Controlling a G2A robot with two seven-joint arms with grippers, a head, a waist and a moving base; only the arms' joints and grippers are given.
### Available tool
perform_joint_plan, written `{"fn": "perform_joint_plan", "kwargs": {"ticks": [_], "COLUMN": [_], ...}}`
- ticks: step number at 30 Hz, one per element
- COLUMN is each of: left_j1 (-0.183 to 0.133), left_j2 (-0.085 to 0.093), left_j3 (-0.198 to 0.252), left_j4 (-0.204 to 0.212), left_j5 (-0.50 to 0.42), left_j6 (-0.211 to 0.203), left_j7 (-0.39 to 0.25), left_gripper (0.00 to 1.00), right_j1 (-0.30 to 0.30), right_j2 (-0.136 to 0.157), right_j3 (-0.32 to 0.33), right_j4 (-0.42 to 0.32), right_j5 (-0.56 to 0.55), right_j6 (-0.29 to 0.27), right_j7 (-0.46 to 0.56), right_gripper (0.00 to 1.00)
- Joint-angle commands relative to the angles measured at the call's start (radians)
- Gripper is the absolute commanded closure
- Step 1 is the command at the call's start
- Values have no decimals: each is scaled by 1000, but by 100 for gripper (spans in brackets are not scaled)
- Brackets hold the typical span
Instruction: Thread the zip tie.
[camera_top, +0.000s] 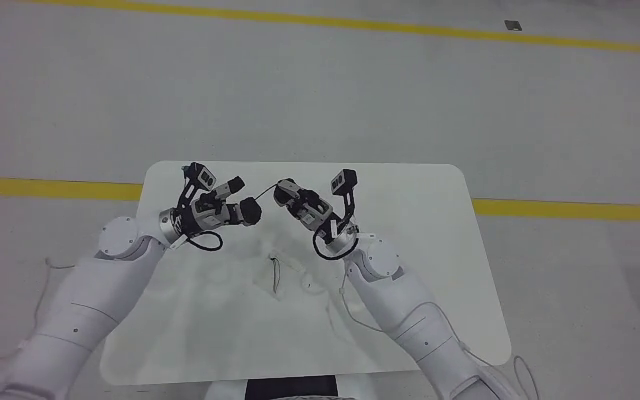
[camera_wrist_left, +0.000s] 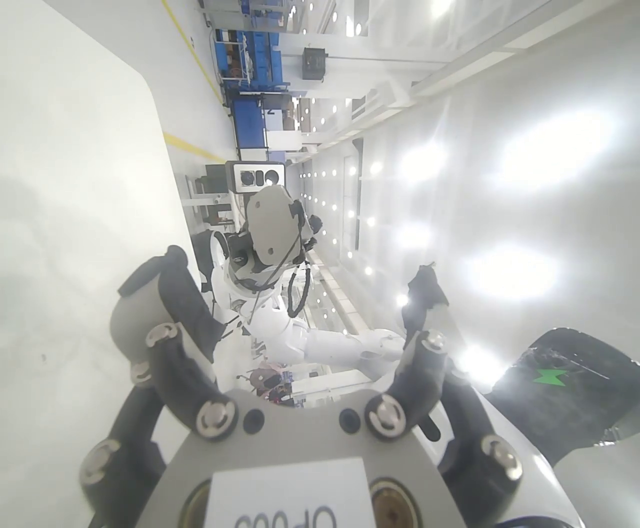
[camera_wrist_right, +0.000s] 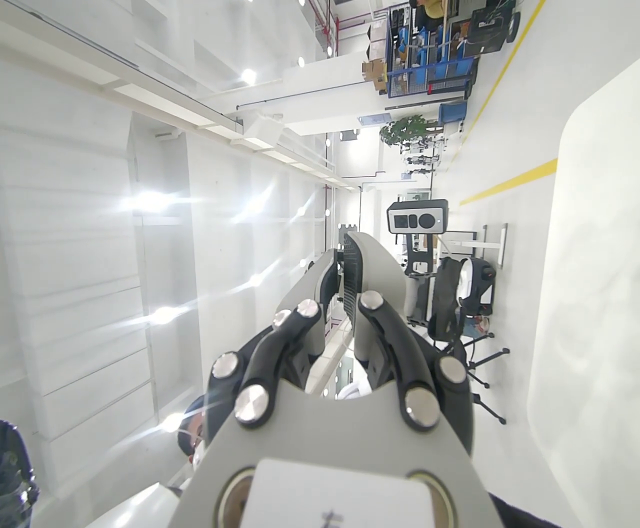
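Robot body: white smooth-shelled left arm (camera_top: 95, 290) and right arm (camera_top: 415, 310), black cable loops (camera_top: 205, 243) at the wrists; left gripper (camera_wrist_left: 297, 265) and right gripper (camera_wrist_right: 342, 247) each with grey base plate (camera_wrist_right: 325, 425), white label (camera_wrist_left: 295, 492), silver round-head screws (camera_wrist_right: 252, 402), black linkages (camera_wrist_left: 185, 380), and grey fingers (camera_wrist_right: 372, 260).

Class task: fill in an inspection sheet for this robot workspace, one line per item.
Surface: white table, rounded corners.
Job's things: zip tie, a thin dark strip between the grippers, above the table.
Clutter: small thin bits on the table, too small to identify.
Grippers: left gripper open; right gripper shut, seemingly on the zip tie.
Cables: black loops at both wrists.
Surroundings: grey floor, yellow lines.
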Motion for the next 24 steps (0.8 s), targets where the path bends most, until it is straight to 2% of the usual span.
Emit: {"fn": "perform_joint_plan", "kwargs": {"ticks": [1, 22, 24], "left_j1": [0, 0, 5], "left_j2": [0, 0, -1], "left_j3": [0, 0, 5], "left_j4": [0, 0, -13], "left_j5": [0, 0, 9], "left_j6": [0, 0, 8], "left_j7": [0, 0, 23], "left_gripper": [0, 0, 0], "right_j1": [0, 0, 0], "right_j2": [0, 0, 0], "right_j3": [0, 0, 0], "right_j4": [0, 0, 0], "right_j5": [0, 0, 0], "right_j6": [0, 0, 0], "right_j7": [0, 0, 0], "right_gripper": [100, 100, 100]}}
